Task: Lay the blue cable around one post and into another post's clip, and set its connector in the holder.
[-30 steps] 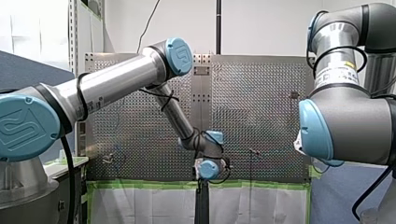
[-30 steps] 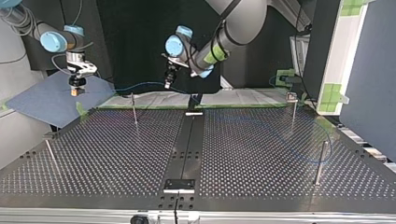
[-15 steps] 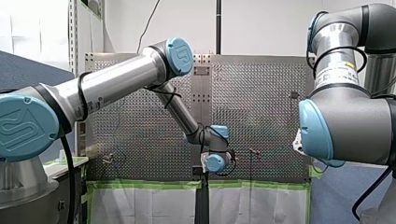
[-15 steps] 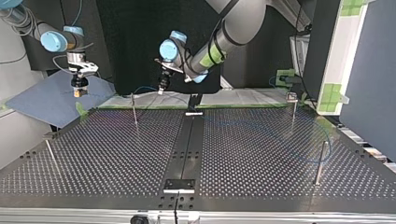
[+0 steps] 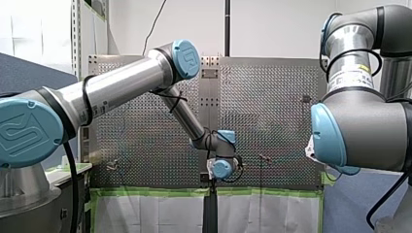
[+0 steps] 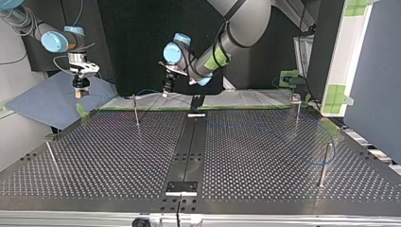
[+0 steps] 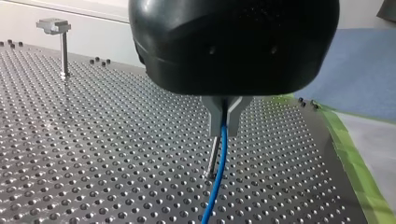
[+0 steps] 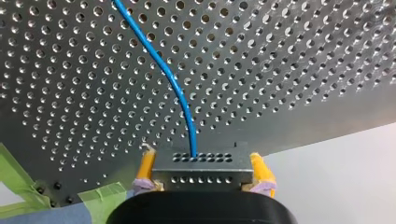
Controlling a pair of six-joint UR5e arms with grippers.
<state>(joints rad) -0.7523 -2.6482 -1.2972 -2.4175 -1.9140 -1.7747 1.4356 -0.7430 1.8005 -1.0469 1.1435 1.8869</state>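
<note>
Top view: blue cable hangs slack over the bench from my left end effector. Left wrist view: its metal fingers pinch the cable just beside a post; looks light and limp, so grip close to the bend. Right wrist view: right end effector pads clamp the connector; rigid, hold by the sides.

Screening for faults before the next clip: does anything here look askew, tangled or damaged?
Nothing stands out. My left hand pinches the blue cable near a post; my right hand holds the connector level between its yellow pads. No tangle or damage shows.
</note>
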